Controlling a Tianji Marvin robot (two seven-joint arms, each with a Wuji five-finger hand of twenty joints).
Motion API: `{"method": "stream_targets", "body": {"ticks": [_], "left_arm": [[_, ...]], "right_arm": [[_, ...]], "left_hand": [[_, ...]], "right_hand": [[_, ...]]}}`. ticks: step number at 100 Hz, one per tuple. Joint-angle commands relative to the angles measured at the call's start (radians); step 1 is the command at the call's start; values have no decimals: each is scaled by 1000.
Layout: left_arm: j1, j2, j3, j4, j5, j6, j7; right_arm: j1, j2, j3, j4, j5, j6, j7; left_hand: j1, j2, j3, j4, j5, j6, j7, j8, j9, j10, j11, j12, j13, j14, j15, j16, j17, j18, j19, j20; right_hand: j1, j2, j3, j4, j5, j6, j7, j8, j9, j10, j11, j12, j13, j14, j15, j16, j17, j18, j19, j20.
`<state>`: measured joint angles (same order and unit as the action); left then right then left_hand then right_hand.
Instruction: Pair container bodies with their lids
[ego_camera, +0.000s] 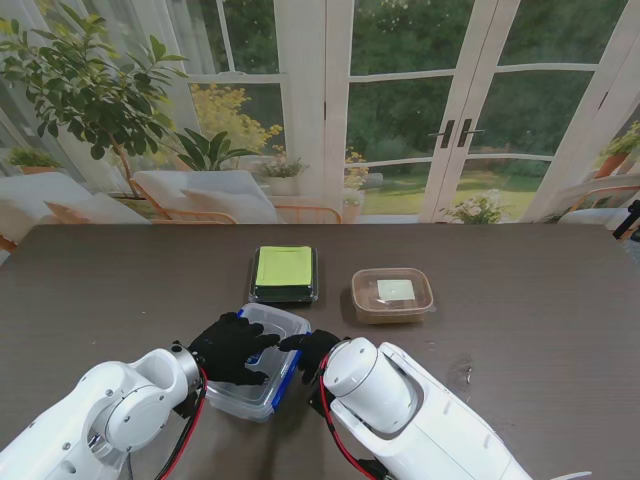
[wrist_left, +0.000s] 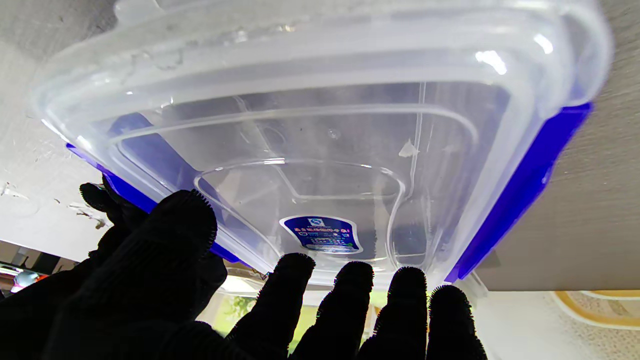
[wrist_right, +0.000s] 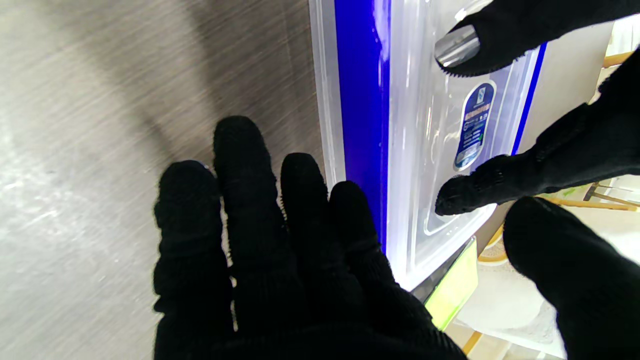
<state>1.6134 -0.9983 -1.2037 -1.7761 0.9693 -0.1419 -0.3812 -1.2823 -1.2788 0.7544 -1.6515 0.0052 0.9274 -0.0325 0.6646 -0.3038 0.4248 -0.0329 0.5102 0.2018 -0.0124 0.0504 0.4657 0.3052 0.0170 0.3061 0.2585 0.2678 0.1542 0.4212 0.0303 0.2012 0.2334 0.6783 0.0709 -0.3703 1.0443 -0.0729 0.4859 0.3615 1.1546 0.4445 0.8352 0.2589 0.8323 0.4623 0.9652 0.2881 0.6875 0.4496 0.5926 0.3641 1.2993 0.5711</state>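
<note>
stand view | left hand (ego_camera: 232, 345) fingers spread flat on clear lid (ego_camera: 266, 352) | right hand (ego_camera: 312, 348) fingers loosely apart beside it, gripping nothing

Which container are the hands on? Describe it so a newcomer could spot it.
On the dark table, it's the container nearest to me, under both black-gloved hands. Unlike the green-lidded box and brown tub farther away, this clear container has blue edging and an oval blue sticker.

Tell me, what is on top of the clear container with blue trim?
On the clear container lies its transparent lid with a blue label. The left robot hand rests on it, hiding part of it. No contents show through.
</note>
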Motion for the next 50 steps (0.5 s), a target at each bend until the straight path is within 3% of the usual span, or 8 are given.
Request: {"method": "stream_targets", "body": {"ticks": [1, 14, 50], "left_arm": [[20, -1, 18, 38, -4, 6, -47], [18, 0, 24, 36, -7, 13, -63], [-2, 6, 48, 36, 7, 26, -104]], "right_arm": [[7, -24, -9, -24, 4, -13, 21], [9, -24, -10, -22, 1, -11, 22], [14, -21, -10, -21, -2, -12, 28]], "left_hand": [[8, 28, -18, -19, 89, -55, 54, 24, 33, -52, 64, 17, -12, -16, -3, 0, -25, -30, -36, 2], [8, 30, -22, -19, 126, -55, 66, 28, 31, -51, 63, 17, -14, -17, -1, 2, -28, -32, -36, 2], [8, 61, -44, -17, 133, -42, 53, 23, 6, -42, 57, 16, -22, -22, 5, 11, -41, -42, -38, 5]], "right_hand": [[-13, -12, 7, 5, -5, -207, 6, 24, 9, -77, -9, 18, 34, 10, 15, 7, -49, 30, 48, -13], [-13, -10, 7, 5, -6, -207, 6, 24, 8, -77, -10, 18, 34, 11, 15, 7, -49, 32, 48, -13], [-15, -10, 6, 5, -8, -207, 5, 23, 6, -78, -10, 18, 33, 10, 16, 7, -50, 29, 47, -14]]}}
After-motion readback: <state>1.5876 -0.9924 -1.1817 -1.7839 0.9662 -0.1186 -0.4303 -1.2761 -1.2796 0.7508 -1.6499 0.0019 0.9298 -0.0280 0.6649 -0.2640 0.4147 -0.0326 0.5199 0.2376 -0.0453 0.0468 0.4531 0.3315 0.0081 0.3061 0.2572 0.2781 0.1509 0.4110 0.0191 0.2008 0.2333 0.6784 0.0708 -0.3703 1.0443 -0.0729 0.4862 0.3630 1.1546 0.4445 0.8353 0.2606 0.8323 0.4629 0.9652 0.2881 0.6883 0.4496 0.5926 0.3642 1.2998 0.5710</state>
